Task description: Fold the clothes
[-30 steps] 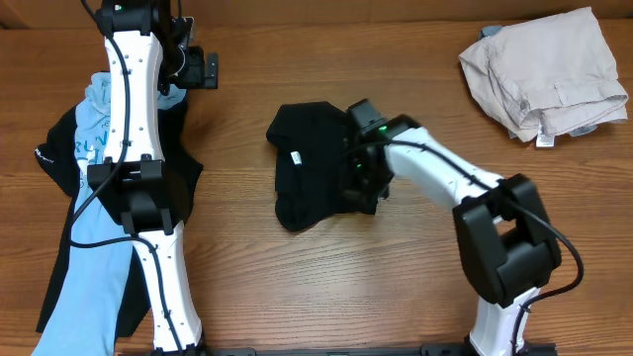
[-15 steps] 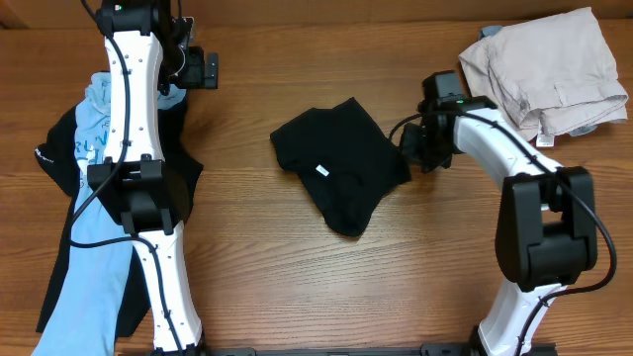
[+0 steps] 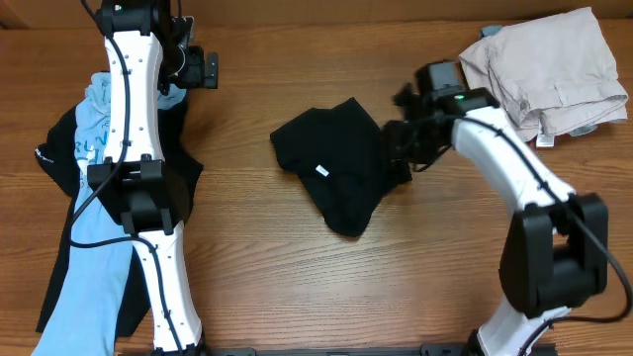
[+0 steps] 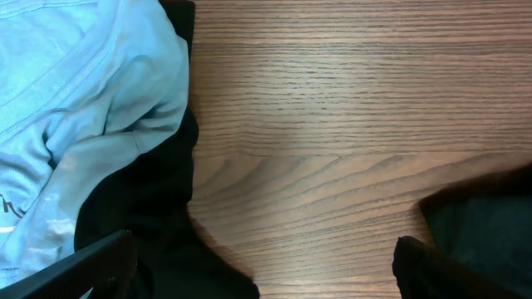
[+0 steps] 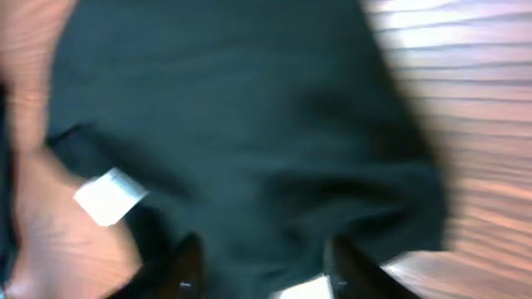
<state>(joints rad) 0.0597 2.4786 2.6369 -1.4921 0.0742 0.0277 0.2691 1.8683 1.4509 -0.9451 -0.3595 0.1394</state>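
Fig.: fold step under way, black shirt (image 3: pixel 341 173) laid out at table (image 3: pixel 297 287) ctr, R gripper (image 3: pixel 404 150) at its 3 o'clock edge, grip can't be told (blur), L gripper (image 4: pixel 262 270) spread wide at 10 o'clock; next prob. needs a hem pinch.

Black shirt (image 3: pixel 341 170): one second ago tight bundle, well apart from beige pile (image 3: pixel 549 74). Now spread into flat diamond, dragged nearer that pile. White label (image 3: pixel 321 170) shifted with it, toward pile.

My right gripper (image 3: pixel 399 146): one second ago planted on bundle's right side. Half second ago out at shirt corner facing beige pile. Now back in over that corner, bit farther from pile. Jaws were pinched shut, now standing apart, black fabric showing between fingers (image 5: pixel 187 266). Elbow swung outward, forearm stretched longer.
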